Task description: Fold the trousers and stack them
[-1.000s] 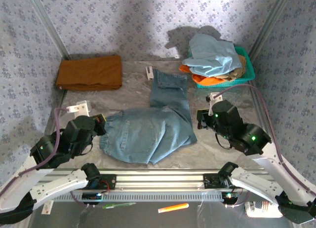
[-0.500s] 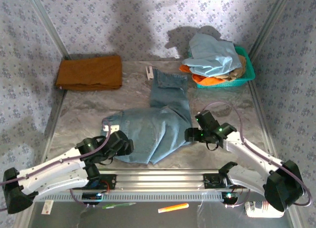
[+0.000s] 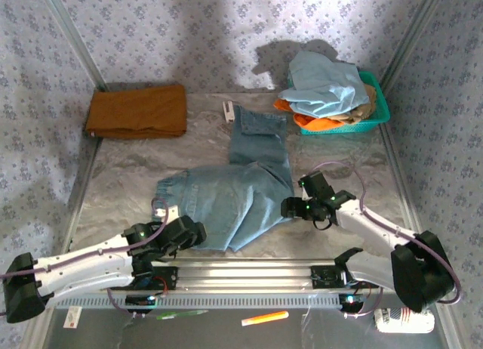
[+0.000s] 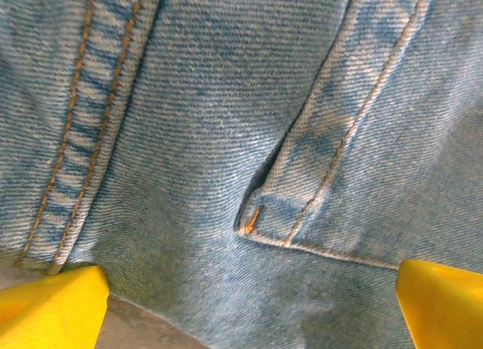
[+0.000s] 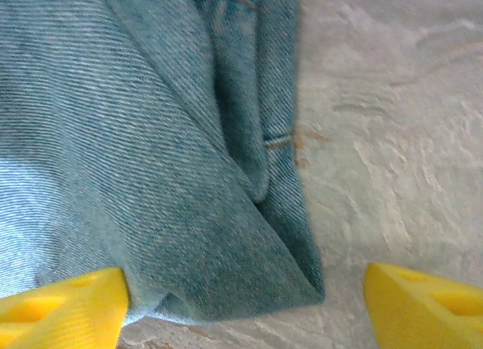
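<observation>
Grey table [image 3: 121, 175], one pair of trousers [image 3: 226, 202] (legs folded over), left fingers [image 4: 53, 304] apart, right fingers [image 5: 60, 307] apart.

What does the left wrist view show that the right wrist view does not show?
Left wrist: a pocket corner with orange stitching and a double-stitched seam. Right wrist: a folded corner of denim lying on the grey table. Both: the trousers, with the left gripper and the right gripper open close above them.
</observation>
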{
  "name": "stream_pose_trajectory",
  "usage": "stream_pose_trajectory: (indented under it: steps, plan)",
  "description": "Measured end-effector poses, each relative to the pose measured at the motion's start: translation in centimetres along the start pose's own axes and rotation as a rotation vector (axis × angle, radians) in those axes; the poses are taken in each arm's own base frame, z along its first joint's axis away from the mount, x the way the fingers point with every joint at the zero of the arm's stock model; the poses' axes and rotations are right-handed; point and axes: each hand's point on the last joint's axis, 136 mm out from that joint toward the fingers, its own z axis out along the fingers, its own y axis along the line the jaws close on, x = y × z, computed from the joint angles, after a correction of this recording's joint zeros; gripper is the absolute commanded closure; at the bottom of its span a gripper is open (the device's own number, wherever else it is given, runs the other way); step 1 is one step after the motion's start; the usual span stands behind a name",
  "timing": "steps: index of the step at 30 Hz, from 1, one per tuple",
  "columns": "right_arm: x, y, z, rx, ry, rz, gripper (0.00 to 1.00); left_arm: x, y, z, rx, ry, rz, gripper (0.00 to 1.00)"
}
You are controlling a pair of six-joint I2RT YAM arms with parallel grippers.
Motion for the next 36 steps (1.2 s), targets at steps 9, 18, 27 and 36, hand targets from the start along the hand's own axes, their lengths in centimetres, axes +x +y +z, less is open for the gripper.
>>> stream_pose_trajectory:
  steps: [9,18,27,36]
  plan:
    - [-0.1,1.0,0.7,-0.053,0.017,-0.019,0.91,0.3,1.2,1.3,0.0,-0.026,-0.062,0.1]
    - [-0.5,1.2,-0.3,-0.064,-0.006,-0.024,1.0,-0.3,2.0,1.9,0.0,-0.08,-0.083,0.67]
    - [-1.3,1.7,-2.5,-0.066,-0.056,-0.031,1.0,-1.1,2.4,1.1,-0.011,-0.116,-0.027,1.0]
    - [-4.8,2.6,-11.2,-0.034,-0.276,-0.051,1.0,-8.2,-3.1,-9.8,0.121,-0.305,0.045,1.0]
